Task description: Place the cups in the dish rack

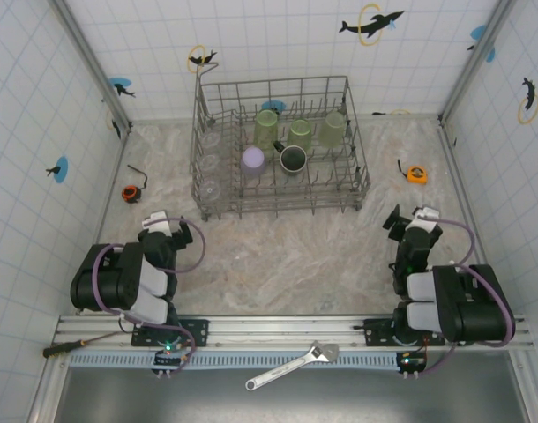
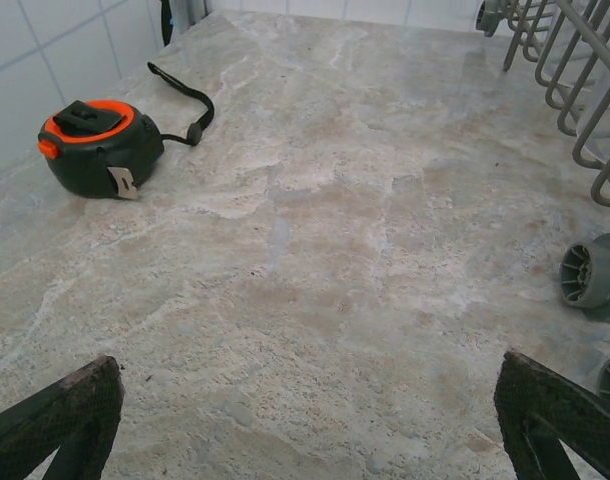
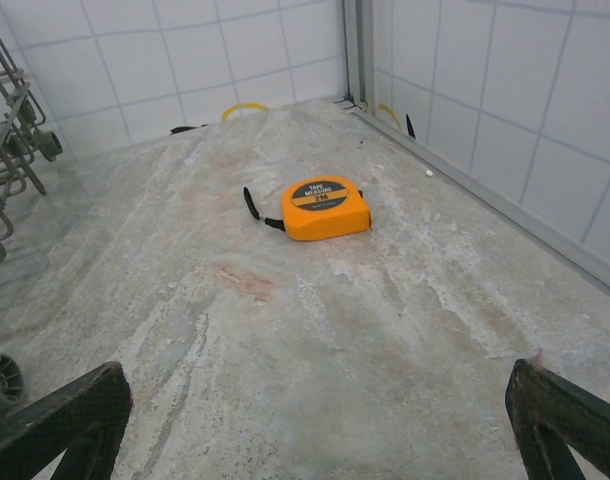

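From above, we cannot count the clear cups [image 1: 209, 163] along the left side of the dish rack [image 1: 278, 211]; they are too faint. In both wrist views the rack runs off the frame edge, and the bottom edge cuts the fingers of the left gripper [image 2: 305, 430] and right gripper [image 3: 315, 430]. The left arm hides the tip of a screwdriver [image 1: 57, 349].

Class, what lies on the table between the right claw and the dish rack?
Nothing: the top view shows bare table between the right claw and the dish rack.

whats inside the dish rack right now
Three green cups, a lavender cup, a black mug and clear cups along the left side. The dish rack wires hide how many clear ones there are.
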Robot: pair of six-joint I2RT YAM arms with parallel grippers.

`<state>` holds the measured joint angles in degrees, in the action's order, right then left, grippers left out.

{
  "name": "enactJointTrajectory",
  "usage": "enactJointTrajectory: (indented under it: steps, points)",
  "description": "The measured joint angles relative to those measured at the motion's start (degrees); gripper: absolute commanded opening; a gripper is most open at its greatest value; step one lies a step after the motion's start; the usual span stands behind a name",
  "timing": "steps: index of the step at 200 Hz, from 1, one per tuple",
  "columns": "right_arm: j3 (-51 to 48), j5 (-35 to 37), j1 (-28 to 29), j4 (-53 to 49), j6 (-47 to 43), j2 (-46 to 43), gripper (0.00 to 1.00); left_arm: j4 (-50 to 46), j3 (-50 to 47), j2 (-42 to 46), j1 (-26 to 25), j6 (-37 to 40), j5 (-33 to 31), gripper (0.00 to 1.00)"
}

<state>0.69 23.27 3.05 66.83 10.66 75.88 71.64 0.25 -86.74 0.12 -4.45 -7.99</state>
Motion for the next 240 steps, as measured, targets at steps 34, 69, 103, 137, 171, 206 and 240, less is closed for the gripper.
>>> enactJointTrajectory:
  steps: [34, 69, 103, 137, 171, 206, 240]
  points:
    - [-0.02, 0.24, 0.59, 4.94, -1.01, 4.61, 0.99, 0.09, 0.0, 0.0, 0.61, 0.0, 0.74, 0.98]
    - [-0.02, -2.12, 1.05, 6.45, -2.78, 6.27, 1.0, 0.07, 0.0, 0.0, 0.7, -0.02, 1.2, 0.98]
    - [-0.33, -3.28, 2.43, 8.46, -4.5, 11.58, 1.0, 0.09, 0.0, 0.0, 0.7, -0.02, 1.4, 0.97]
    - [-0.37, -3.65, 1.38, 7.76, -4.26, 11.63, 1.0, 0.07, 0.0, 0.0, 0.7, -0.02, 1.4, 0.98]
    - [-0.35, -3.32, 1.73, 7.34, -4.26, 11.52, 1.0, 0.07, 0.0, 0.0, 0.7, -0.02, 1.4, 0.98]
    - [-0.35, -3.19, 1.77, 6.64, -4.24, 11.52, 1.0, 0.07, 0.0, 0.0, 0.7, -0.02, 1.4, 0.98]
    - [-0.37, -3.17, 1.77, 6.64, -4.26, 11.52, 1.0, 0.09, 0.0, 0.0, 0.7, -0.02, 1.4, 0.98]
